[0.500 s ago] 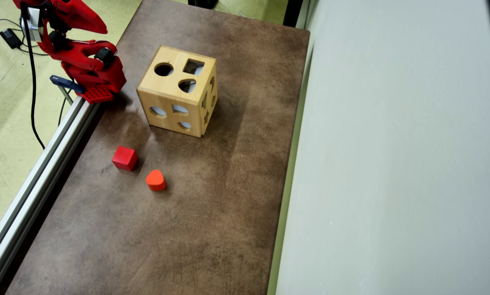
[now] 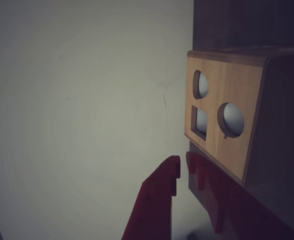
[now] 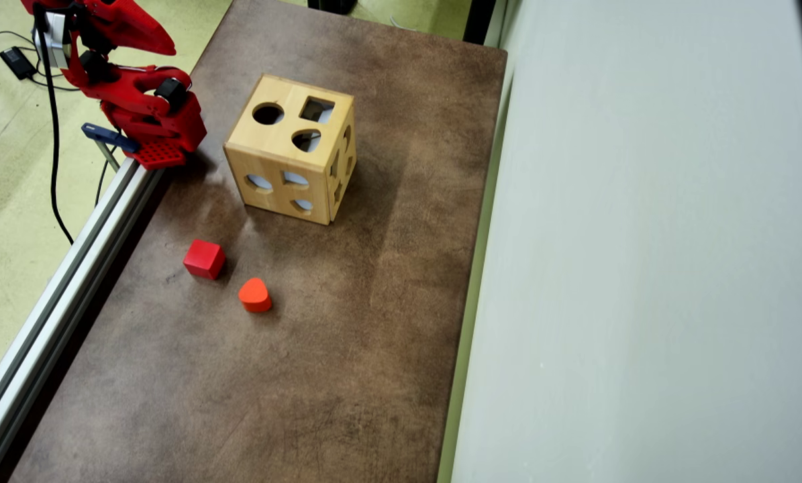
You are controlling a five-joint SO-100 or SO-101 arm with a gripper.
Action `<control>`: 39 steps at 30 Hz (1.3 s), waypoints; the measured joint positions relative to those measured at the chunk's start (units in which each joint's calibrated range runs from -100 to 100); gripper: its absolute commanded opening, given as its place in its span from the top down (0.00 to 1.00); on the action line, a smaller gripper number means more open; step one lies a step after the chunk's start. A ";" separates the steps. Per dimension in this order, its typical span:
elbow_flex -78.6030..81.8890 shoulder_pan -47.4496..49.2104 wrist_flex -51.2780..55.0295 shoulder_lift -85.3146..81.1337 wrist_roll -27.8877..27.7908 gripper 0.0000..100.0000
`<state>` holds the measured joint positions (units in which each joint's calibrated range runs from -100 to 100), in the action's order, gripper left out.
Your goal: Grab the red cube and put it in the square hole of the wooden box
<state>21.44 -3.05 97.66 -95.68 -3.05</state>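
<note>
No text, label, brand, number or sign can be read in either view. The box (image 3: 292,151) carries only shaped cutouts on its pale faces, and the cube (image 3: 204,258) beside it has plain faces with nothing printed on them.

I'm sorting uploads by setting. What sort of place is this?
Probably a lab or workshop bench: a brown table edged with an aluminium rail, the arm clamped to it, cables on green flooring.
</note>
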 measured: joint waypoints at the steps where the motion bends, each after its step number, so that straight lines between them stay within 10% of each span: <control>1: 0.00 0.00 0.00 0.00 0.00 0.97; 39: 0.00 -1.65 0.00 13.39 0.20 0.97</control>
<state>21.44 -4.71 97.66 -82.29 -2.86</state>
